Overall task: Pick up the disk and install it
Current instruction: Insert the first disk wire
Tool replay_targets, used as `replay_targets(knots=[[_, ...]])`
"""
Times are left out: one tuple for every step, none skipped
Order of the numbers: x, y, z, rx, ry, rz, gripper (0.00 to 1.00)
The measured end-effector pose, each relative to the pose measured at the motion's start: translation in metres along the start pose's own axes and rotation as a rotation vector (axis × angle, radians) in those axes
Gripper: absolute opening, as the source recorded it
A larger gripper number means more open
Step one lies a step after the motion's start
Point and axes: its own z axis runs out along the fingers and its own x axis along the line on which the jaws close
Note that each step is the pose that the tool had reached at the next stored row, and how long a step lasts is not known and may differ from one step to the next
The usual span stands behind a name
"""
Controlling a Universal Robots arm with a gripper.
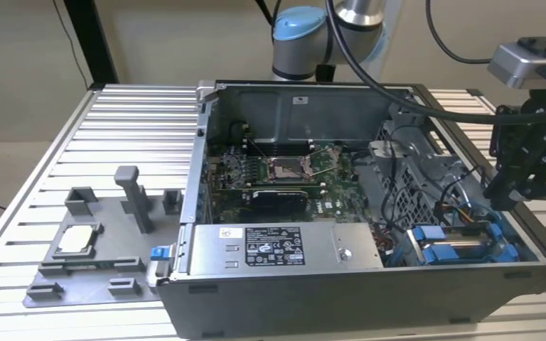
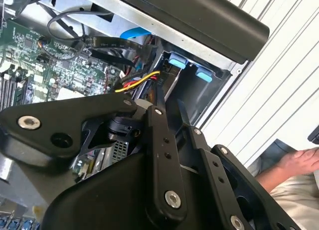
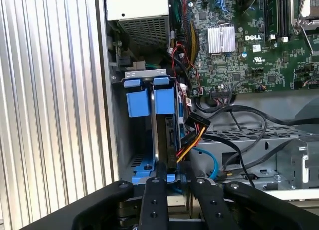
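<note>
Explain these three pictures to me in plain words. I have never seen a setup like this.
A robot arm is working over an opened computer case that lies on a slatted metal table. One picture comes from a camera standing off the arm; the other two come from cameras riding near its wrist. The black gripper hangs over the case's corner bay, where the disk stands on edge in its blue frame. In the first wrist view the fingers hover near the disk's edge. A grey holder tray lies beside the case.

Ribbed metal table bearing open computer case beneath gripper, grey fixture tray close beside case.
</note>
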Motion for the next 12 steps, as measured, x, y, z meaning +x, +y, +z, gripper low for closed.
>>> replay_targets(knots=[[0.0,0.0,0.0,0.0,0.0,0.0,1.0],[0.0,0.0,0.0,0.0,0.0001,0.0,1.0],[0.0,0.0,0.0,0.0,0.0,0.0,1.0],[0.0,0.0,-0.0001,0.0,0.0,0.0,1.0],[0.0,0.0,-0.0001,0.0,0.0,0.0,1.0],[0.0,0.0,-0.0001,0.0,0.0001,0.0,1.0],[0.0,0.0,-0.0001,0.0,0.0,0.0,1.0],[0.0,0.0,-0.0001,0.0,0.0,0.0,1.0],[0.0,0.0,-0.0001,0.0,0.0001,0.0,1.0],[0.0,-0.0002,-0.0002,0.0,0.0002,0.0,1.0],[-0.0001,-0.0015,-0.0004,0.0001,0.0005,0.0,1.0],[-0.0003,-0.0034,-0.0004,0.0001,0.0004,0.0,1.0]])
